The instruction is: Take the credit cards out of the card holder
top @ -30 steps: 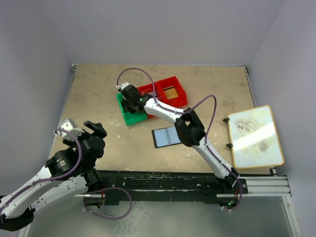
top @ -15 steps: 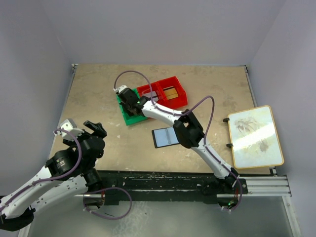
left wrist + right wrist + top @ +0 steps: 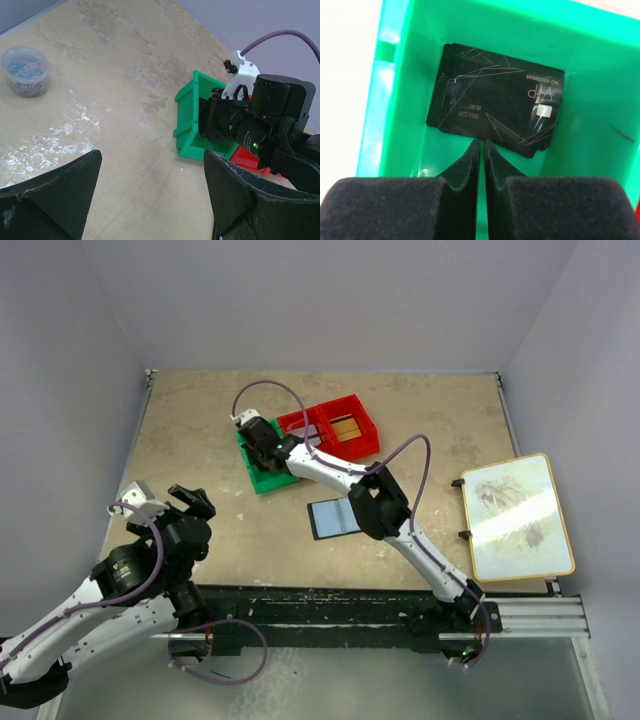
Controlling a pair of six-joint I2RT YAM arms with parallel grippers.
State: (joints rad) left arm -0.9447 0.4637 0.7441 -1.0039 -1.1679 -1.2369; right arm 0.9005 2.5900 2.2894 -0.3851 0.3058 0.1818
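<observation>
The card holder [image 3: 335, 517] lies open on the table, black with a pale inner face, right of centre. My right gripper [image 3: 257, 443] reaches into the green bin [image 3: 262, 480]. In the right wrist view its fingers [image 3: 470, 160] are shut with only a hairline gap and hold nothing, just above the bin floor [image 3: 600, 150]. Black credit cards [image 3: 497, 107] with gold lettering lie flat on that floor, stacked slightly askew, right in front of the fingertips. A gold-brown card [image 3: 347, 427] lies in the red bin [image 3: 362, 405]. My left gripper [image 3: 190, 502] is open and empty at the near left.
The red bin adjoins the green bin [image 3: 192, 120] on the right. A clear tub of coloured bits [image 3: 25, 70] stands on the table to the left. A gold-framed board [image 3: 517, 517] overhangs the table's right edge. My right wrist [image 3: 260, 125] hangs over the green bin.
My right gripper has shifted slightly left and lower into the green bin. The left arm and the card holder have not moved.
</observation>
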